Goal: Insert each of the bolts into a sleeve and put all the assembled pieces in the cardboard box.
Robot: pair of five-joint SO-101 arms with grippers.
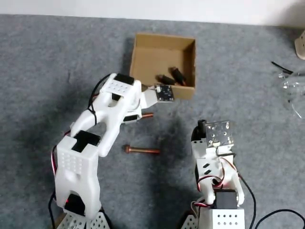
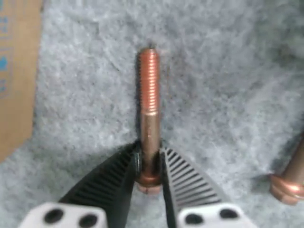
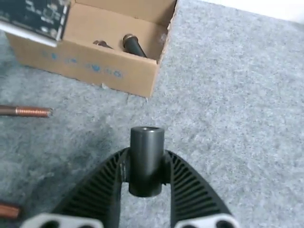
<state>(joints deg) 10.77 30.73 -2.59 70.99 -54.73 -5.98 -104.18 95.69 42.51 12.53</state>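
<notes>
Left pincer (image 2: 149, 159) squeezing a copper bolt (image 2: 148, 95) beside the cardboard box (image 1: 139, 64), right pincer (image 3: 146, 164) holding a black sleeve (image 3: 147, 140), another bolt (image 1: 142, 150) lying on the grey table (image 1: 248, 95) between the arms, two dark pieces (image 1: 170, 76) inside the box.

The left arm (image 1: 102, 124) slants across the mat, the left gripper (image 2: 149, 152) just beside the near wall of the cardboard box (image 1: 135, 62). Its clamped bolt (image 2: 148, 95) juts into the gap between the arms, where a loose bolt (image 1: 142, 150) also lies. Between the right gripper (image 3: 146, 159), clamping a sleeve (image 3: 147, 142), and the box's open top stretches bare mat (image 1: 238, 95), with room to pass.
</notes>
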